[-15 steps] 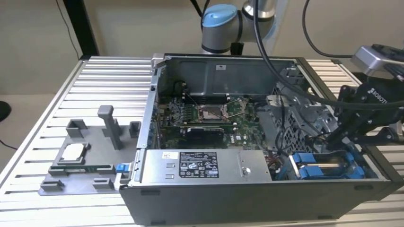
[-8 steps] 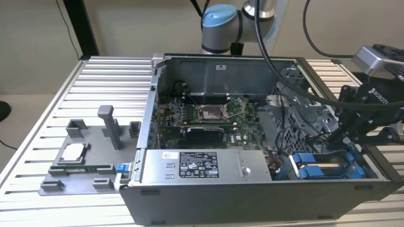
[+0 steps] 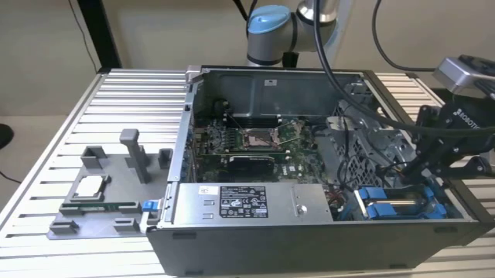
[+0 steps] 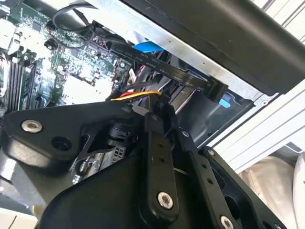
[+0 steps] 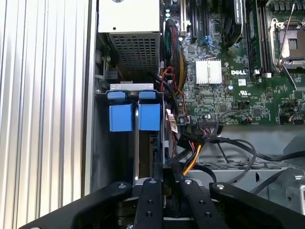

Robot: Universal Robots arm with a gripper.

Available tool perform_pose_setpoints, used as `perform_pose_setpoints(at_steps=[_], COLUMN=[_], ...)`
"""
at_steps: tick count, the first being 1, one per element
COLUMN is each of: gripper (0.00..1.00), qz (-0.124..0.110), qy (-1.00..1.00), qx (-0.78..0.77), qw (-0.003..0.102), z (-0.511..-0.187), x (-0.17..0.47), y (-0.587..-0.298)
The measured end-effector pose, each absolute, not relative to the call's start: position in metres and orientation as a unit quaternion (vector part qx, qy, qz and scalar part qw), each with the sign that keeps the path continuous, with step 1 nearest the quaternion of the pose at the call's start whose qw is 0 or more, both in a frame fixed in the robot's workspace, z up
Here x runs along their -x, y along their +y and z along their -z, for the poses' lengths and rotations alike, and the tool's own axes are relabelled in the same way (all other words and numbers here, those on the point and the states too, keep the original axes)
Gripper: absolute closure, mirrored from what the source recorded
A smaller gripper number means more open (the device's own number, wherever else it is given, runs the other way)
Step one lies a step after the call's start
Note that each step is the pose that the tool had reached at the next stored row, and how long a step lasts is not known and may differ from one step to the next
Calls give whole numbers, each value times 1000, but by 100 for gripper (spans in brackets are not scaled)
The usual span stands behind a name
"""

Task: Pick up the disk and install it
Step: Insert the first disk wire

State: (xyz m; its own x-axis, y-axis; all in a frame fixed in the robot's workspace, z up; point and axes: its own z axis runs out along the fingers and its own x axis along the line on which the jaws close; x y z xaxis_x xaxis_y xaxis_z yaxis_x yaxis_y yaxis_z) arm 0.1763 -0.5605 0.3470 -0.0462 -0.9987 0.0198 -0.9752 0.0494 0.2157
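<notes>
Inside metal case (image 3: 302, 95), flat silver disk (image 3: 402, 204) w/ blue bracket (image 3: 377, 209), tool (image 3: 411, 172) near

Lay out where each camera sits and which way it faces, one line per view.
Exterior view: off the arm, raised, looking down into the open computer case; the arm and gripper show.
First wrist view: on the wrist, looking past the gripper at the blue-framed disk and the motherboard.
Second wrist view: on the wrist, looking over the gripper toward cables and the case.
All share gripper and motherboard.
</notes>
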Motion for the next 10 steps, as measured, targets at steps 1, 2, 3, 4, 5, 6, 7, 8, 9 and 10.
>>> perform_pose_setpoints(at_steps=[1, 2, 3, 4, 5, 6, 7, 8, 9, 10], gripper=[100, 100, 100, 100, 100, 100, 100, 100, 100, 100], qz=[72, 72, 72, 73, 73, 73, 73, 73, 73, 73], qy=[-720, -720, -720, -720, -720, -720, -720, -719, -720, -720], qx=[-686, -686, -686, -686, -686, -686, -686, -686, -686, -686], qw=[82, 82, 82, 81, 81, 81, 81, 81, 81, 81], z=[-347, -347, -347, -346, -346, -346, -346, -345, -345, -345], x=[-176, -176, -176, -176, -176, -176, -176, -176, -176, -176], y=[-561, -562, -563, -564, -565, -566, -567, -567, -568, -568])
